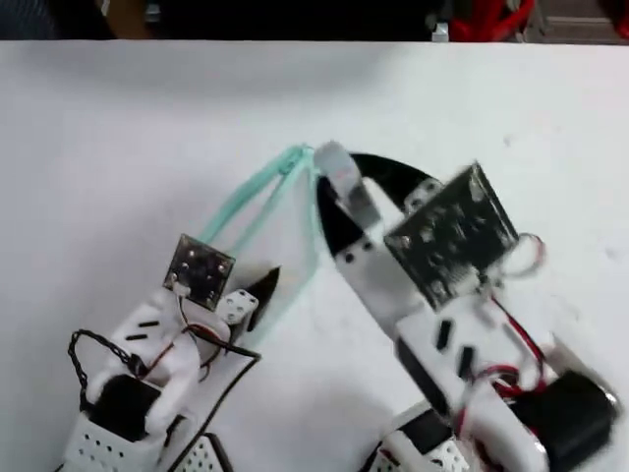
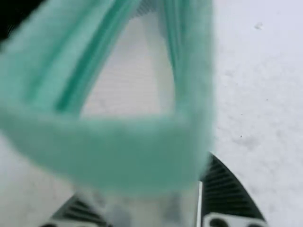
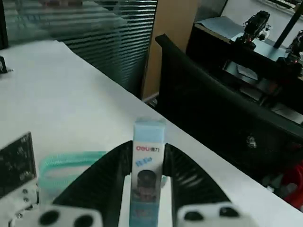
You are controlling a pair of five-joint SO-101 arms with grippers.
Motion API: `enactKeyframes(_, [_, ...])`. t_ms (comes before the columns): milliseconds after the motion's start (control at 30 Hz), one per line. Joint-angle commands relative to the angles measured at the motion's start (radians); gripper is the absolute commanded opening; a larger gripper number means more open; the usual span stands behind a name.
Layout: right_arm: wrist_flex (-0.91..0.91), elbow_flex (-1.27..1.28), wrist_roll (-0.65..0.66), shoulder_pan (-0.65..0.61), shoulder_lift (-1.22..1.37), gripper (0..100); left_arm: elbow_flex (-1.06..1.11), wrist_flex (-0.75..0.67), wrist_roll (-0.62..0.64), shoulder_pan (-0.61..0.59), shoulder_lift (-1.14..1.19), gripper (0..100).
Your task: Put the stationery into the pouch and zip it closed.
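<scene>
Insertion step: your right hand clamps the stationery box, the pouch mouth beneath it pinched open by your left hand; lower it inside, then release.

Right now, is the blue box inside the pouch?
No, the right gripper grips the blue box, outside the pouch.

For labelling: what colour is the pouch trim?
Mint green; pouch trim clearest in left wrist view.
</scene>
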Motion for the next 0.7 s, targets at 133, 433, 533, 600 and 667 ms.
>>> enactKeyframes(133, [-0.211, -0.003, -0.255, -0.039, 0.136, 1.7, -0.012, -0.021, -0.005, 0.005, -0.007, 26])
enactKeyframes(433, [-0.363, 0.187, -0.327, -0.041, 0.213, 1.7, -0.012, -0.021, -0.005, 0.005, -0.007, 26])
enactKeyframes(533, [-0.458, 0.315, -0.328, -0.044, 0.194, 1.7, -0.012, -0.021, -0.005, 0.005, -0.007, 26])
enactKeyframes(600, [-0.513, 0.374, -0.328, -0.068, 0.17, 1.7, -0.014, -0.023, -0.005, 0.005, -0.007, 26])
enactKeyframes(667, [-0.549, 0.42, -0.328, -0.091, 0.143, 1.7, -0.014, -0.026, -0.005, 0.005, -0.007, 26])
